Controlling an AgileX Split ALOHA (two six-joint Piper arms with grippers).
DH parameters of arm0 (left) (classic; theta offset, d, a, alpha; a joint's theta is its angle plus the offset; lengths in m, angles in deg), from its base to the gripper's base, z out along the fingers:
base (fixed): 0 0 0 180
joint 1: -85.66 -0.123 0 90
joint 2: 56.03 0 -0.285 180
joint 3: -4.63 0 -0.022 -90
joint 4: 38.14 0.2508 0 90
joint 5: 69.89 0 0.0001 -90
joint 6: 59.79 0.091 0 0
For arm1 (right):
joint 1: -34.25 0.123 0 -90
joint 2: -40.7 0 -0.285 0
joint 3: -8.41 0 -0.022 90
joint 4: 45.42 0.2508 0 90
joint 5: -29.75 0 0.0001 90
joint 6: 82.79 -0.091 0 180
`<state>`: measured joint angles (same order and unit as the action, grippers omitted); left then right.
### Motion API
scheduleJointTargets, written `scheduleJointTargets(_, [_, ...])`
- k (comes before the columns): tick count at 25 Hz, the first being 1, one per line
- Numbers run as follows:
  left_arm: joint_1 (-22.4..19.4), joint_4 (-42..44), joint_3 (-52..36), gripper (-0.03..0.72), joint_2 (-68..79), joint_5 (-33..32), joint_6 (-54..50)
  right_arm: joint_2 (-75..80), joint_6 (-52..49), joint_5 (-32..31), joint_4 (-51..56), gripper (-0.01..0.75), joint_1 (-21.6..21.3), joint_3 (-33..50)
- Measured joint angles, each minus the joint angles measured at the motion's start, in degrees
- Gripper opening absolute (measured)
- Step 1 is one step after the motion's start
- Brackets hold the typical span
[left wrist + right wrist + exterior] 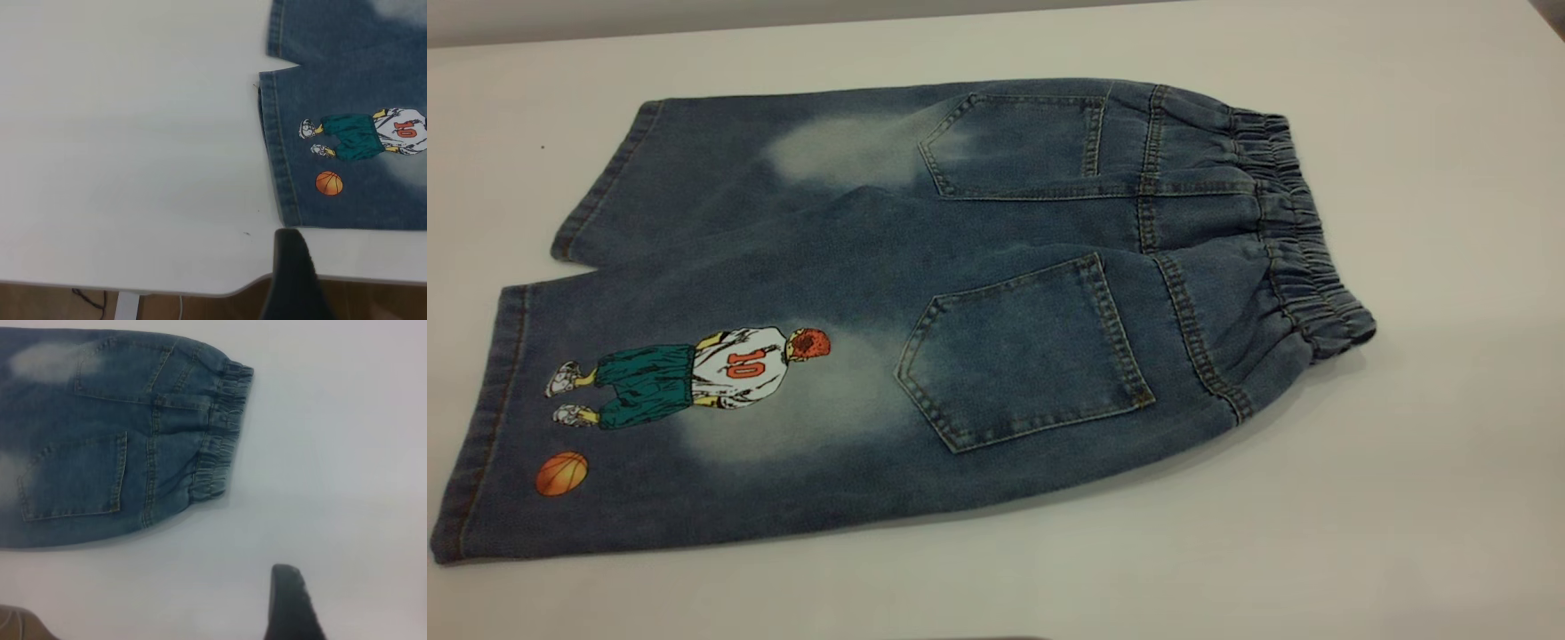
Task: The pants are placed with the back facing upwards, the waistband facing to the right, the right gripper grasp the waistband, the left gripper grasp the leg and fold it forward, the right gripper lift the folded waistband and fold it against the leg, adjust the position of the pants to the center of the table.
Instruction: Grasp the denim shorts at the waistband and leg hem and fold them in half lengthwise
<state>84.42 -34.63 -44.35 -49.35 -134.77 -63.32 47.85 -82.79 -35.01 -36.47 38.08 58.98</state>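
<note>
Neither arm shows from outside. Only one dark finger (293,277) of the left gripper pokes into its wrist picture, and one finger (290,603) of the right gripper into its own, so their grip cannot be told. The pants (889,302) are cut off in both wrist pictures. The table (1449,489) ends above the bottom edge of the left wrist picture.

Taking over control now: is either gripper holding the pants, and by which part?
Nothing is held. The pants lie flat, untouched; the left gripper and right gripper are both clear of the denim.
</note>
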Motion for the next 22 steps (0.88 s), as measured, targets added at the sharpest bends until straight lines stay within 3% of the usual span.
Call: scheduleJointTargets(22, [0.0,0.0,0.3,0.435,0.1,0.2,0.0,0.4,-0.4,1.2,4.3,0.370,0.0,-0.2])
